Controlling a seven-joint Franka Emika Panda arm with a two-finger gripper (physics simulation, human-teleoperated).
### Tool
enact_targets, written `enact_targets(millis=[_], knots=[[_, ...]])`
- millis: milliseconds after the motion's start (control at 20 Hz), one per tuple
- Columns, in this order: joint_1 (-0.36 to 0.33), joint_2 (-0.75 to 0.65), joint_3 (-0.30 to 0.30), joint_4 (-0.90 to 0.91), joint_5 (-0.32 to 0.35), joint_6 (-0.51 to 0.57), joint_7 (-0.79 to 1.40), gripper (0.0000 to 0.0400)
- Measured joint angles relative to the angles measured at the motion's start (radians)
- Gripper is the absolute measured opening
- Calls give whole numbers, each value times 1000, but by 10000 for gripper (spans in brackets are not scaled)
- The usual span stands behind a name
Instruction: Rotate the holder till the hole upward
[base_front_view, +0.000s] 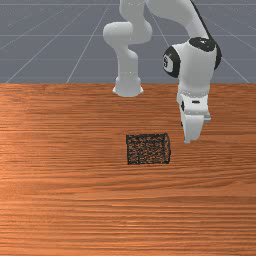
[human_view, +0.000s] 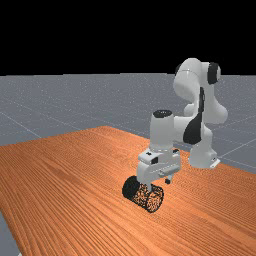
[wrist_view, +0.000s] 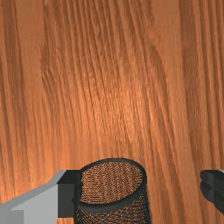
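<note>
Wrist view: with the jaws spread wide and the mesh holder (wrist_view: 114, 193) lying on its side just below them, the rim (wrist_view: 145, 179) should be centred between both fingers (wrist_view: 67, 196), gently gripped, then slowly tipped upward.

Clad in smooth, rounded white casings (base_front_view: 195, 75); capped with black discs (base_front_view: 202, 44), one bearing a small pale marking (base_front_view: 166, 62); flared at the base (base_front_view: 128, 89); fitted with black pads (wrist_view: 68, 193) on the tool (human_view: 159, 184).

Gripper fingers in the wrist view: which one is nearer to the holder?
The finger close beside the rim of the holder is nearer; the other finger stands well apart, with bare table between.
</note>
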Motion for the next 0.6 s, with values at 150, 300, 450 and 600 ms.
enact_targets(millis=[150, 300, 450, 600], knots=[[22, 49, 20, 94, 9, -96, 3, 400], [34, 137, 31, 163, 15, -105, 6, 400], [128, 233, -66, 158, -114, 6, 133, 400], [211, 361, -147, 308, -196, -149, 201, 400]])
